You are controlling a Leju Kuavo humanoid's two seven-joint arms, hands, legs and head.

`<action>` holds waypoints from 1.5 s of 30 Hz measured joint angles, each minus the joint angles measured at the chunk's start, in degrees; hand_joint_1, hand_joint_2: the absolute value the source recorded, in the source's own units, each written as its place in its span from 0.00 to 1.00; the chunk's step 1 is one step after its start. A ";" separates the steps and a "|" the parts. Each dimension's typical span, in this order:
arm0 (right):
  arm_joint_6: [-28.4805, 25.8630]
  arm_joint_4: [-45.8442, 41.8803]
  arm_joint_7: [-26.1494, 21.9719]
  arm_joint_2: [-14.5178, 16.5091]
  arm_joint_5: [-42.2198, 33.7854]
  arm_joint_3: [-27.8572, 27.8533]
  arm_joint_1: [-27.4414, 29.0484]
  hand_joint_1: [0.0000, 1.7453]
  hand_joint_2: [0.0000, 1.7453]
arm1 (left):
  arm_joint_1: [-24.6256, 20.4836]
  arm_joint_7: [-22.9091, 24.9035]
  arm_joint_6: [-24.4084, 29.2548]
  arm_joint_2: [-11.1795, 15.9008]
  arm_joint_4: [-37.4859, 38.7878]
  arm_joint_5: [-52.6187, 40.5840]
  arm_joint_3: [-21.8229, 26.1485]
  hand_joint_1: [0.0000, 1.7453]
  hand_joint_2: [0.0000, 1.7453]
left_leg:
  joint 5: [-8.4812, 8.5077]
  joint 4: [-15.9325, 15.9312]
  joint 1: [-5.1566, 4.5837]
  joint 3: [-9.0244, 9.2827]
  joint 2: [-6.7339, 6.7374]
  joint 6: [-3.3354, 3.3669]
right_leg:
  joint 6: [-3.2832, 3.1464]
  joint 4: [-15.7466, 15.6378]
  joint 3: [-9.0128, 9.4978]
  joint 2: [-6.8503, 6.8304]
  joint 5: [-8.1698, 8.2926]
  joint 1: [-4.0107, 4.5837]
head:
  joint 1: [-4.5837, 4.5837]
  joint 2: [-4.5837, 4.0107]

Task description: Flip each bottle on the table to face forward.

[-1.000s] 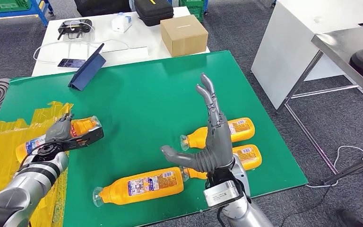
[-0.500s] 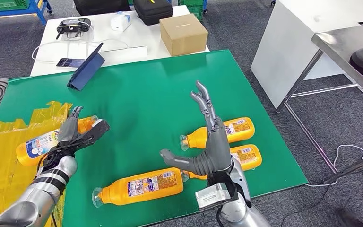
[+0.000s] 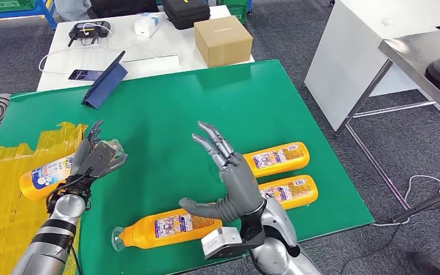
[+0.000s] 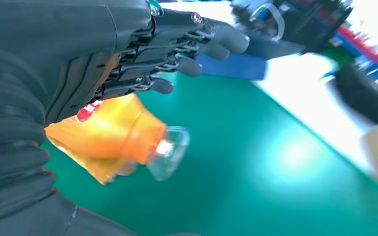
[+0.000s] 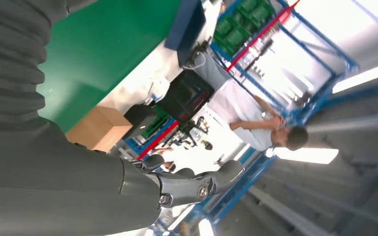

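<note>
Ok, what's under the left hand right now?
Under the left hand lies an orange bottle on yellow tape, label showing. The spread fingers cover its neck in the head view; the left wrist view shows the clear cap. Whether they touch it I cannot tell.

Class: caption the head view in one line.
Open right hand raised over three orange bottles lying on a green table.

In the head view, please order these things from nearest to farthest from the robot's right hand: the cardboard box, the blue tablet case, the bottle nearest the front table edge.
Measured from the right hand:
1. Front bottle, lying just beside the hand, toward the near table edge.
2. Blue tablet case, at the far left of the green table.
3. Cardboard box, on the white table behind.
The case and box are nearly equal; this order is uncertain.
</note>
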 joint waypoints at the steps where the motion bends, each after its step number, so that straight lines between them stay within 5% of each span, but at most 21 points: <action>1: 0.07 0.32 0.16 0.00 0.44 0.40 0.00 0.00 1.00 | 0.68 -0.06 -0.26 -0.11 -1.54 0.74 0.07 0.00 1.00 | 0.00 0.00 0.00 -0.02 -0.01 0.00 | 0.00 0.00 -0.01 0.00 0.00 0.00 | -0.01 0.00; 14: 3.07 8.61 7.35 -0.50 12.17 6.25 -1.21 0.00 1.00 | 6.87 -0.99 0.94 -1.78 -17.61 11.68 2.43 0.00 1.00 | 0.00 0.00 0.00 -0.05 -0.02 0.00 | 0.00 0.00 -0.03 -0.01 0.00 0.01 | -0.01 0.00; 45: 6.67 27.98 16.79 -0.63 20.90 14.15 -5.98 0.00 1.00 | 10.28 -2.31 2.06 -5.56 -23.51 16.33 2.43 0.00 1.00 | 0.00 0.00 0.00 -0.09 -0.02 0.00 | 0.00 0.00 -0.09 0.00 0.01 0.01 | -0.01 0.00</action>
